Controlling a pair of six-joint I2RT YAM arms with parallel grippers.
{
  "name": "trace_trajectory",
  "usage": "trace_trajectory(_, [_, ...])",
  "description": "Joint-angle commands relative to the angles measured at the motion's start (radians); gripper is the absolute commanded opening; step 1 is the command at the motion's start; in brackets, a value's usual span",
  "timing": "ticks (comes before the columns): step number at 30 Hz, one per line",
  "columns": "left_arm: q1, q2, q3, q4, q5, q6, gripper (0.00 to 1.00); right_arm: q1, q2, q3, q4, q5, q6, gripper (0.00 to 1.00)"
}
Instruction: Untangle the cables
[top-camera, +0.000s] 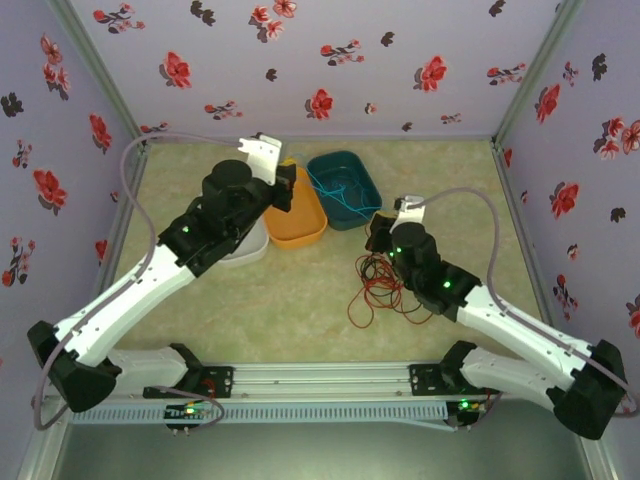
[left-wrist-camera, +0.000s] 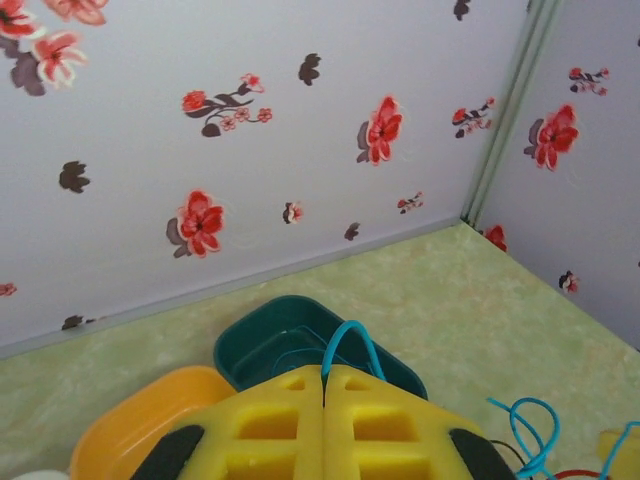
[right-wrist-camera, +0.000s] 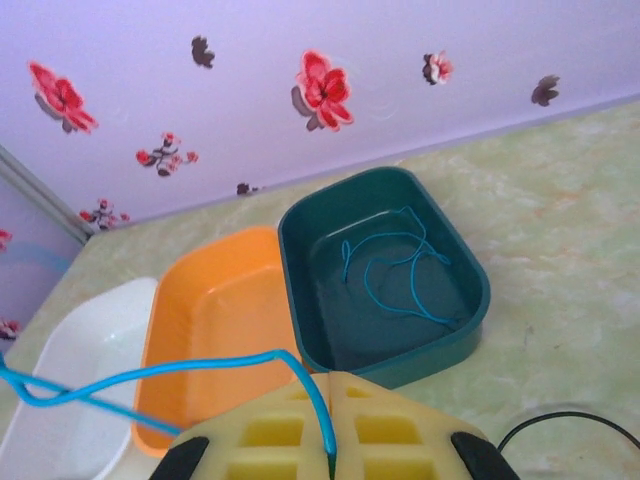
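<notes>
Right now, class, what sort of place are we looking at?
Probably a tabletop robot test cell: floral-papered walls enclose it, two arms are bolted along the near edge, and bins sit near tangled cables.

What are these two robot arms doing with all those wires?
They are sorting tangled wires. The left gripper and the right gripper are both shut on one blue cable, and another already lies looped in the teal bin. The red and black cables lie in a tangle on the table by the right arm.
</notes>
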Motion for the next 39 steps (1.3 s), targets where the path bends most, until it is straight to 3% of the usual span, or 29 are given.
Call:
trace_trajectory(1, [0.022,-0.036,-0.016,0.012,-0.045,-0.047,0.00,-0.028,-0.028,-0.021,-0.112,0.120,0.095,0.00])
trace_trajectory(8, [0.040,-0.079,-0.023,0.006,-0.097,-0.031,0.00,-0.082,-0.029,-0.005,-0.271,0.214,0.230,0.02])
trace_trajectory(10, [0.043,-0.093,-0.029,0.015,-0.098,-0.027,0.00,-0.096,-0.029,-0.002,-0.324,0.241,0.283,0.23])
trace_trajectory(14, [0.043,-0.114,-0.036,0.024,-0.099,-0.021,0.00,-0.121,-0.034,-0.002,-0.383,0.263,0.344,0.38])
trace_trajectory(21, [0.044,-0.153,-0.054,0.036,-0.093,-0.009,0.00,-0.140,-0.041,0.015,-0.488,0.324,0.427,0.45])
trace_trajectory(24, [0.042,-0.172,-0.064,0.046,-0.092,-0.003,0.00,-0.158,-0.052,0.021,-0.547,0.336,0.466,0.56])
trace_trajectory(28, [0.044,-0.172,-0.064,0.029,-0.015,-0.001,0.00,-0.177,-0.074,0.027,-0.571,0.264,0.430,0.69])
trace_trajectory(34, [0.043,-0.186,-0.082,0.036,-0.027,0.010,0.00,-0.218,-0.085,0.052,-0.768,0.301,0.498,0.76])
trace_trajectory(39, [0.043,-0.177,-0.068,0.037,-0.015,0.010,0.00,-0.281,-0.102,0.027,-0.774,0.243,0.491,0.77])
